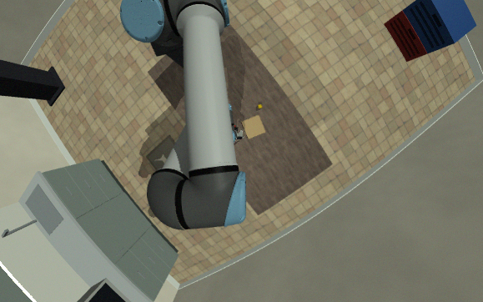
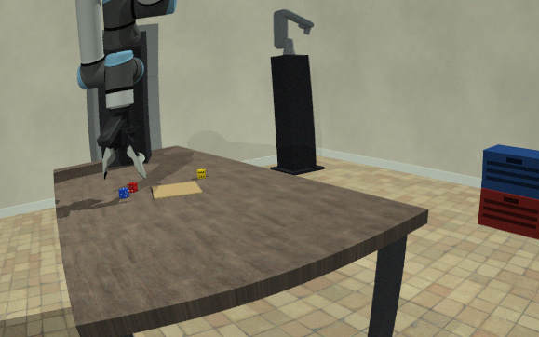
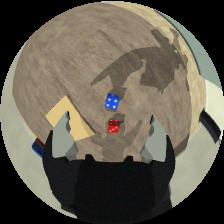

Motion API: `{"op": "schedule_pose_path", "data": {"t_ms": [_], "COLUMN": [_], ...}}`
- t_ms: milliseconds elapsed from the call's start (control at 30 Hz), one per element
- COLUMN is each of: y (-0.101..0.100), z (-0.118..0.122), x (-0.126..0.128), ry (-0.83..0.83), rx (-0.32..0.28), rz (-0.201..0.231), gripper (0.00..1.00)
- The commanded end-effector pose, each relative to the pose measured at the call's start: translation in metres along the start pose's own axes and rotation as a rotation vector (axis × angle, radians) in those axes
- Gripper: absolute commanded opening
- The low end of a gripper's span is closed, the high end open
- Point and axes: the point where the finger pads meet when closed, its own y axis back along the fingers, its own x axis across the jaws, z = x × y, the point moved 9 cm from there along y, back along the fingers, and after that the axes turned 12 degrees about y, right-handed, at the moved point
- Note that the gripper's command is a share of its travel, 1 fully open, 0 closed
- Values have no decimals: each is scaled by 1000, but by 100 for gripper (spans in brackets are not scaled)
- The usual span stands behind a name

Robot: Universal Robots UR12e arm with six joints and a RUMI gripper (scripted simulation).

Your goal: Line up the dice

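A red die (image 2: 132, 187) (image 3: 113, 127) and a blue die (image 2: 124, 193) (image 3: 112, 102) sit close together on the dark wooden table (image 2: 231, 233), just left of the tan mat (image 2: 177, 190) (image 1: 254, 127) (image 3: 57, 114). A yellow die (image 2: 201, 173) (image 1: 259, 106) sits apart, beyond the mat's far right corner. My gripper (image 2: 124, 168) (image 3: 110, 113) is open and empty. It hangs a little above the table, over the red die, which shows between the fingertips in the wrist view. In the overhead view the arm hides most of the red and blue dice.
A black pedestal with a grey fixture (image 2: 293, 112) stands behind the table. A blue crate stacked on a red crate (image 2: 517, 191) (image 1: 430, 27) stands on the floor at the right. A grey cabinet (image 1: 98, 225) stands at the lower left of the overhead view.
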Motion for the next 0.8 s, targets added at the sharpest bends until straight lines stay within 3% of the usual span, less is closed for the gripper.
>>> {"op": "schedule_pose_path", "data": {"t_ms": [0,300,767], "y": [0,0,0], "z": [22,44,45], "x": [-2,-5,-5], "ry": [0,0,0], "rx": [1,1,1], "rz": [0,0,0], "gripper": [100,100,100]}}
